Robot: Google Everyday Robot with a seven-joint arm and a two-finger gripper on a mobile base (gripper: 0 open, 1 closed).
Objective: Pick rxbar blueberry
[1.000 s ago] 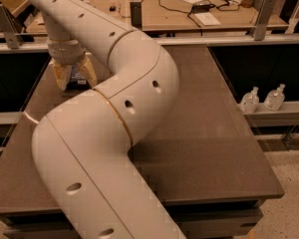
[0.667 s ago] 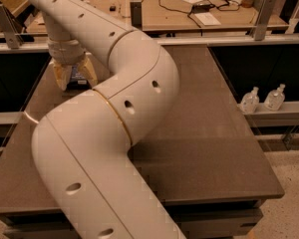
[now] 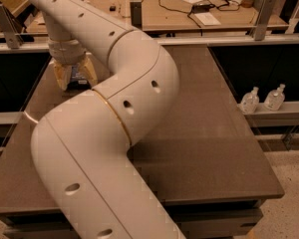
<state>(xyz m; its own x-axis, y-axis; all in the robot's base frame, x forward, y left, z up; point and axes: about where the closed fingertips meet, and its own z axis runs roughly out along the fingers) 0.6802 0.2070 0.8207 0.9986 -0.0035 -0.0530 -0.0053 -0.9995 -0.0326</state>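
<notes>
And there was the arm, big and cream-coloured. It swept up from six o'clock, bulged out over the middle of the dark table, then hooked back toward eleven o'clock. It filled most of the left half of the scene.

Off at ten o'clock on the tabletop, the gripper hung from the wrist, pointed straight down at the surface. Its two yellowish fingers were spread apart in an upside-down V, one on each side of a small dark-blue wrapper. That was the blueberry bar, lying right in the gap between them near the table's far left corner. Only a sliver of blue with some pale lettering showed; the fingers and the arm's elbow hid the rest. The fingers were plainly open, and whether either tip touched the wrapper could not be told.

Over at three o'clock, off the table and lower down, two clear bottles stood side by side on a pale shelf, close together and well apart from the gripper.

Up at twelve o'clock, beyond the table's far edge, sat a lighter wooden desk with a loop of black cable lying across its top.
</notes>
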